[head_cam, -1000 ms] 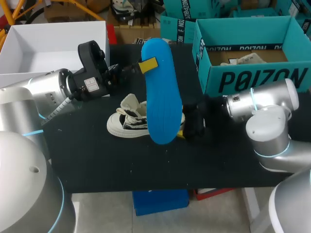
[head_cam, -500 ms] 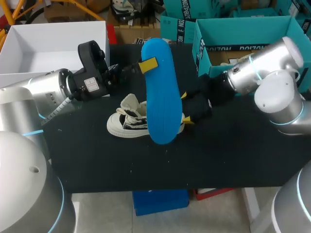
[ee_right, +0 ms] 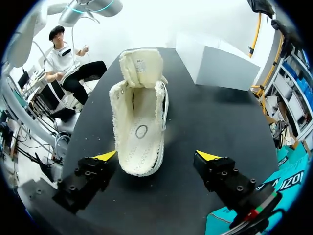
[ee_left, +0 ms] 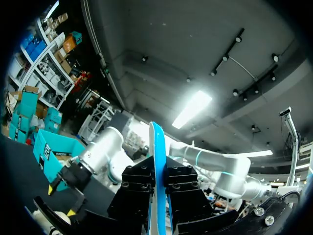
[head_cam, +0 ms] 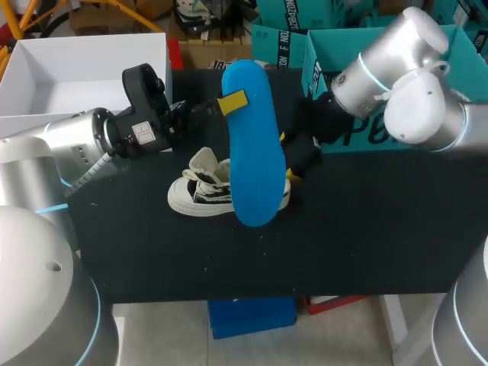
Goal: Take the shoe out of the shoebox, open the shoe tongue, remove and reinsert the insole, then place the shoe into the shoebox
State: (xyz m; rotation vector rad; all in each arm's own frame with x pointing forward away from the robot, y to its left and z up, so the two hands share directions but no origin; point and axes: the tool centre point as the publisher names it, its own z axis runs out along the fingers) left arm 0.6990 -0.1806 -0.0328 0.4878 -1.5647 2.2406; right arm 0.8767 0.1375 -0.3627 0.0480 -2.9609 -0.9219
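Black table (head_cam: 366,229), with a white box (head_cam: 91,38) at the far left corner and the teal shoebox (head_cam: 314,76) at the far right. The shoe (head_cam: 200,197) is out of the box and sits on its sole near the middle of the table, heel toward the right. Its tongue is thrown back and the mouth gapes wide. From the right wrist view the bare footbed shows all the way down, so the insole is out. The blue insole (head_cam: 252,145) is up in the air above the shoe, held on edge and nearly upright. The left tool (head_cam: 229,103) is clamped on it near its far end, both fingers pressing its flat faces, as the left wrist view shows plainly. Held that way, the long free end hangs down over the shoe's mouth, which I take as staging for sliding it back in. The right tool (head_cam: 288,158) comes in from the shoebox side and rises just off the heel with its fingers spread wide and nothing in them. In its own view the yellow tips flank the heel on either side without touching it. My guess is it is heading past the heel toward the far side of the shoe, by the left tool, since it is rising and turning as it goes. Reinsertion not yet done; boxing the shoe comes after.
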